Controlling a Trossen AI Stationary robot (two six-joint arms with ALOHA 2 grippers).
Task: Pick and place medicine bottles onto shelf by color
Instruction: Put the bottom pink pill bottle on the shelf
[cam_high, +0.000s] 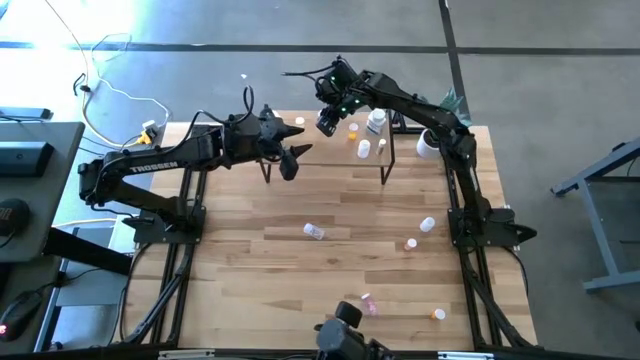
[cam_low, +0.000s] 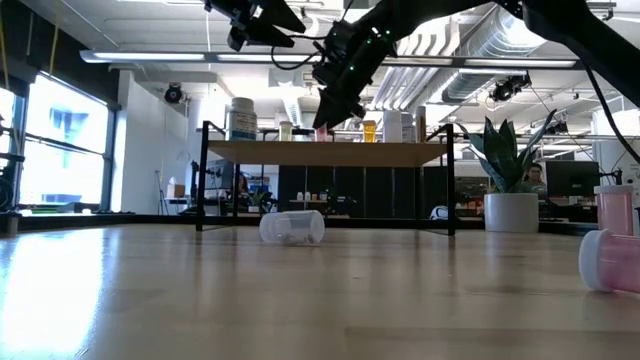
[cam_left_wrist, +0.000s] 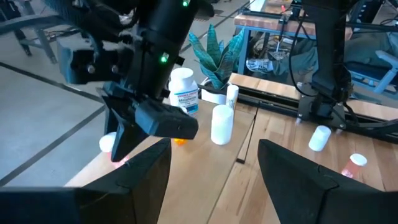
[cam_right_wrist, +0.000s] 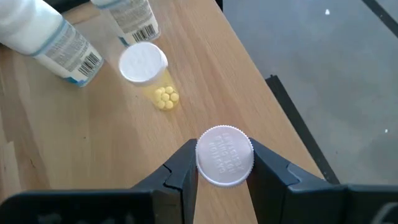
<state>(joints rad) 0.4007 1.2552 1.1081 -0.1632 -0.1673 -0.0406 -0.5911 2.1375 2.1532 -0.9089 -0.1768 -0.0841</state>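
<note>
Right wrist view: right gripper (cam_right_wrist: 224, 165) jaws clamp a white-capped bottle (cam_right_wrist: 224, 155) over the shelf (cam_right_wrist: 74, 124).

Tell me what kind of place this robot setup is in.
Probably a robotics lab or workshop in an open industrial-style office. The low view shows exposed ceiling ducts and a person at a monitor behind the table. The high view shows a bare concrete floor with loose cables beside the wooden table.

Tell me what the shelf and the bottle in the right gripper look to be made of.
Shelf: light wood top with visible grain, matte; thin black legs, probably painted metal.
Bottle between the right gripper fingers: white cap with a ribbed edge and raised lettering, likely moulded plastic; its body is hidden under the cap.
</note>
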